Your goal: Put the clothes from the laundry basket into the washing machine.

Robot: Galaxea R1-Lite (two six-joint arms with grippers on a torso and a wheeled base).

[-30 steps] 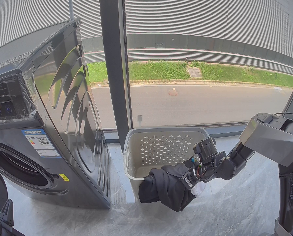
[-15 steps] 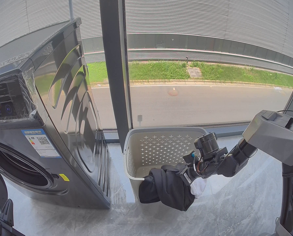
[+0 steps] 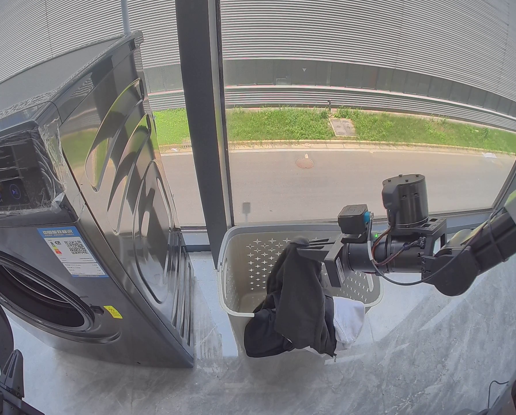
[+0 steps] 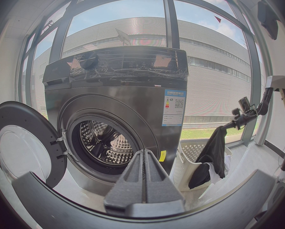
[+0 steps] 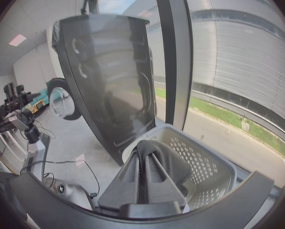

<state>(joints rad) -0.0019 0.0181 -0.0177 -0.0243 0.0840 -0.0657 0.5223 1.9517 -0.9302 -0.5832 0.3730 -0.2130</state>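
Right gripper (image 3: 305, 250) is clamped on the top fold of a dark garment (image 3: 301, 304) and holds it above the laundry basket (image 3: 256, 263), over the middle of the basket. The garment hangs down from the gripper, and its lower part lies over the near rim of the basket and falls outside it. One white cloth (image 3: 350, 320) lies over the same rim, just right of the dark garment and touching it. The basket stands on the floor (image 3: 413, 364) close to the window (image 3: 356, 145), just right of the washing machine (image 3: 96, 203). The machine's round door (image 4: 21, 143) is swung open, and the metal drum (image 4: 105, 142) shows inside. Left gripper (image 4: 144, 156) has its fingers pressed together with nothing between them. It is in front of the drum opening and apart from it.
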